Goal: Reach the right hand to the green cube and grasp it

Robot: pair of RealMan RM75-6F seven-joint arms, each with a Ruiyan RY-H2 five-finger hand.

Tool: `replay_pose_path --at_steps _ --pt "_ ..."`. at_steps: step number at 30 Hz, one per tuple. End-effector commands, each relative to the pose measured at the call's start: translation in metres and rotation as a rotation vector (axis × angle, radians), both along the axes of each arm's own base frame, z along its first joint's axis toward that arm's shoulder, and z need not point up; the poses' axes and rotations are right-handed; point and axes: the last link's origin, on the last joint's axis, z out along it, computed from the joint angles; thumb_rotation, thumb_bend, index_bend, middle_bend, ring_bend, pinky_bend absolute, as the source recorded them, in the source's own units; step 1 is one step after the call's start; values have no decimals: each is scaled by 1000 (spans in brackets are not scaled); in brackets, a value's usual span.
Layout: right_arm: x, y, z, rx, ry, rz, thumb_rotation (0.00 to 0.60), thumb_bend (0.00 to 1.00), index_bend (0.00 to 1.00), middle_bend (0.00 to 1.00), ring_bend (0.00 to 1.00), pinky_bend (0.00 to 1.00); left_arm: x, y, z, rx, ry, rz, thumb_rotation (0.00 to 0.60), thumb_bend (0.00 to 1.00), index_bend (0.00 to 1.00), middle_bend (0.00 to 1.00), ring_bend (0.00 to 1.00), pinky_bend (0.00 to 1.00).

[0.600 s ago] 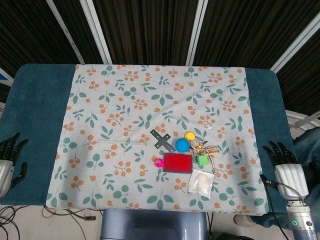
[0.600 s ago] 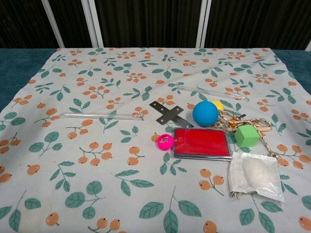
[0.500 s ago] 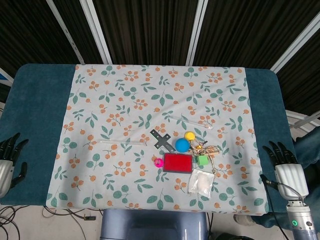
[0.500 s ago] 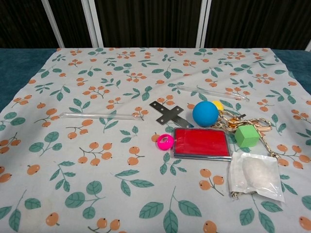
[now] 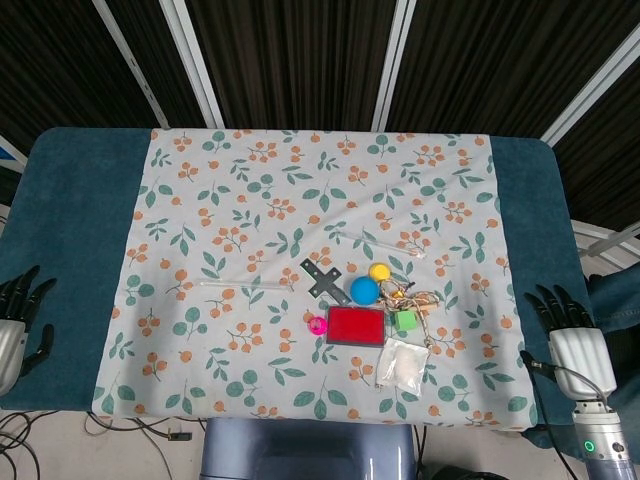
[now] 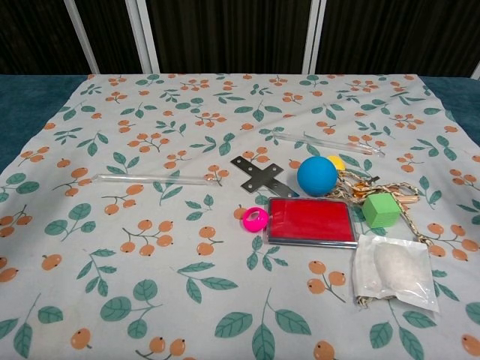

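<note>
My right hand (image 5: 572, 335) sits off the right edge of the worktop (image 5: 60, 200), fingers spread, holding nothing, well apart from the green cube (image 6: 379, 209). My left hand (image 5: 15, 320) is at the left edge, fingers likewise apart and empty; neither hand shows in the chest view. The cube rests on the floral cloth (image 6: 150, 247) in the right part of the cluster, on top of a braided cord (image 6: 409, 217), just right of the red case (image 6: 311, 220) and above the clear bag (image 6: 395, 271) with something white in it. A blue ball (image 6: 316, 175) lies just behind the case, and a yellow ball (image 6: 337, 161) is partly hidden behind the blue one. A pink ring (image 6: 255, 218) touches or nearly touches the case's left edge; I cannot tell which. A dark metal cross (image 6: 258, 176) lies left of the blue ball. Two clear tubes lie on the cloth: one (image 6: 154, 179) to the left, one (image 6: 322, 140) behind the balls
</note>
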Motion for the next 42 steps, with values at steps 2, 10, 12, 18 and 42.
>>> replay_pose_path --at_steps 2,10,12,18,42 --pt "0 0 0 4 -3 -1 600 192 178 160 103 220 0 0 0 0 -1 3 600 535 128 0 59 104" --pt "1 1 -7 70 -15 -2 600 198 178 182 104 220 1 -1 0 -2 -11 3 600 535 128 0 59 104" --pt "4 -4 -9 124 -32 0 600 201 179 184 103 220 1 0 1 2 -11 1 600 535 129 0 59 104" --pt "19 -37 -20 262 -56 -19 600 213 178 189 105 220 1 0 -1 -4 -11 2 600 535 129 0 59 104" --pt "81 -74 -114 429 -80 -20 600 262 289 293 107 220 -2 2 3 0 -27 34 600 535 123 0 59 104"
